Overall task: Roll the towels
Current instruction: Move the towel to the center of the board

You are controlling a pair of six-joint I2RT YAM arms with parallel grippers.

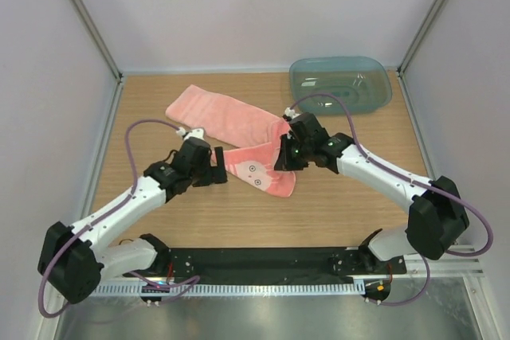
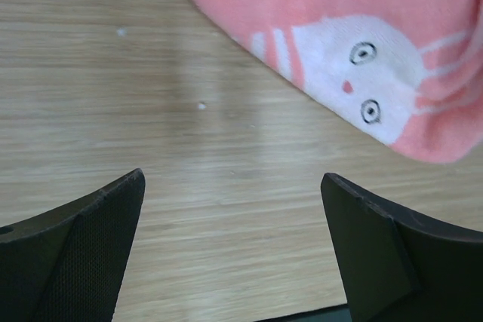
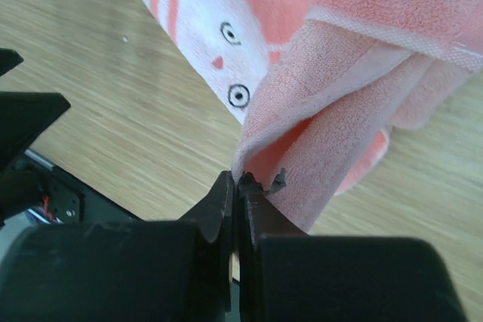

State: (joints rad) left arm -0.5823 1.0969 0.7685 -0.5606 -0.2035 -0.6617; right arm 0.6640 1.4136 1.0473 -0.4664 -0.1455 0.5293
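Where the arms reach in from the near edge of the wooden table (image 1: pixel 335 212), the left gripper (image 1: pixel 217 166) sits low over bare wood, fingers spread wide with nothing between them; in its wrist view the left gripper (image 2: pixel 232 180) frames tabletop. Just beyond it, touching neither finger, lies the printed towel (image 1: pixel 259 171), salmon-pink with a white cartoon face at its near end (image 2: pixel 362 28), flat on the table and angled toward the near right. At that towel's far-right side the right gripper (image 1: pixel 280 161) holds cloth up off the table. In the right wrist view the right gripper (image 3: pixel 238 179) has its fingers pressed together on a fold of pink terry (image 3: pixel 332 111) with a stitched hem, which hangs over the printed towel (image 3: pixel 226 5); which towel the fold belongs to I cannot tell. Farther back, the plain towel (image 1: pixel 223 113) runs diagonally from far left to the right gripper. A blue-green tub (image 1: pixel 339 84) stands at the far right corner, well apart.
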